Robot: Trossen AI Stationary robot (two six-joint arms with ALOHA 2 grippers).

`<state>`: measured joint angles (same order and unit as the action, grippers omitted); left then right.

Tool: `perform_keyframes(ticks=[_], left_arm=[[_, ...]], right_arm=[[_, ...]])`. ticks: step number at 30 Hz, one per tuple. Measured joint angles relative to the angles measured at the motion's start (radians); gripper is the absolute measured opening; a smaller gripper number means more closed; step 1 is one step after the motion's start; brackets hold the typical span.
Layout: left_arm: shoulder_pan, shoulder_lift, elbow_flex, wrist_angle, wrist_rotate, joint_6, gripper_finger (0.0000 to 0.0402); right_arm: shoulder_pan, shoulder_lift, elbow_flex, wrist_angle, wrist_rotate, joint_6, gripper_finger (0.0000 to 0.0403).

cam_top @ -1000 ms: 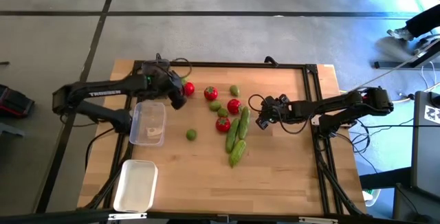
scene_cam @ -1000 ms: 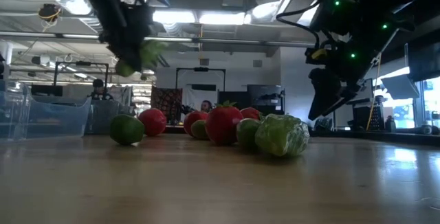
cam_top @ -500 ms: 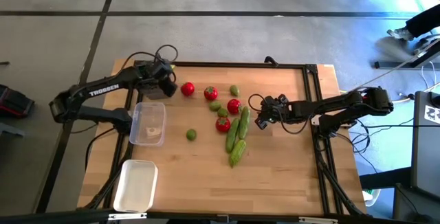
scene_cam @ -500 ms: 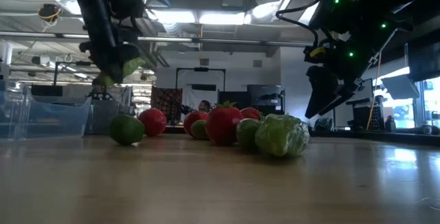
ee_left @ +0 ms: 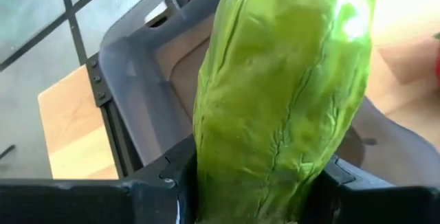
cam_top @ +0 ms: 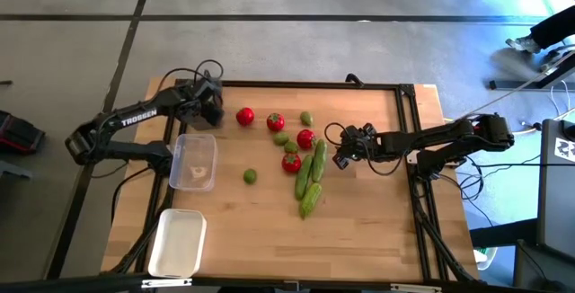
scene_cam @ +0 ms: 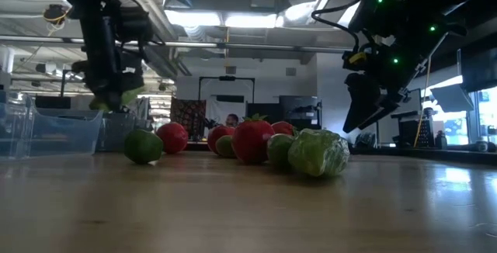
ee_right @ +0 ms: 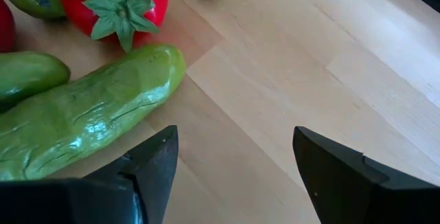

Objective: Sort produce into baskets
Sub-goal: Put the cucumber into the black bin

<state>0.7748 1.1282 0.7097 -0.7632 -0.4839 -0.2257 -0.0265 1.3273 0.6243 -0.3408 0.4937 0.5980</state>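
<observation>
My left gripper (cam_top: 209,106) is shut on a light-green cucumber (ee_left: 282,93) at the table's far left, over the dark grey basket (ee_left: 130,80). The same cucumber shows as a green patch (scene_cam: 124,98) in the low view. My right gripper (ee_right: 237,141) is open above bare wood, just right of the pile. Red tomatoes (cam_top: 275,122), round green fruits (cam_top: 250,176) and other cucumbers (cam_top: 310,199) lie on the table at mid-table. The clear basket (cam_top: 194,161) and the white basket (cam_top: 177,242) stand on the left side. My left gripper pinches the cucumber near one end (ee_left: 254,189) between its two fingers. The fingers slant down toward the far left corner, and the cucumber sticks out forward past them, along their line. It is lifted clear, above the dark grey basket's inside.
A black frame (cam_top: 409,113) runs along the table's far and right edges. Cables loop at the far left corner (cam_top: 211,66). Bare wood (cam_top: 359,230) lies toward the near right.
My left gripper, still shut on the cucumber, has swung from beside the leftmost tomato toward the table's far left corner and sunk a little, and now stands over the dark grey basket. The cucumber stayed lifted clear.
</observation>
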Motion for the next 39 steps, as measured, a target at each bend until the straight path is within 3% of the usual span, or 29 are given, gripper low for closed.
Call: perform_keyframes(ticks=[7, 13, 19, 29, 39], left_arm=[[0.046, 0.000, 0.000, -0.003, 0.013, 0.019, 0.0167], [0.060, 0.000, 0.000, -0.010, 0.113, 0.055, 0.0167], [0.067, 0.000, 0.000, -0.011, 0.115, 0.050, 0.0167], [0.098, 0.000, 0.000, -0.019, 0.143, 0.027, 0.0251], [0.035, -0.065, 0.085, -0.059, 0.189, 0.024, 0.0262]], right_arm=[[0.000, 0.000, 0.000, 0.000, 0.001, 0.000, 0.0273], [0.000, 0.000, 0.000, 0.002, 0.022, -0.002, 0.0273], [0.000, 0.000, 0.000, 0.003, 0.038, -0.004, 0.0273], [0.000, 0.000, 0.000, 0.027, 0.038, -0.027, 0.0273], [0.001, 0.000, 0.023, 0.061, 0.000, -0.113, 0.0273]])
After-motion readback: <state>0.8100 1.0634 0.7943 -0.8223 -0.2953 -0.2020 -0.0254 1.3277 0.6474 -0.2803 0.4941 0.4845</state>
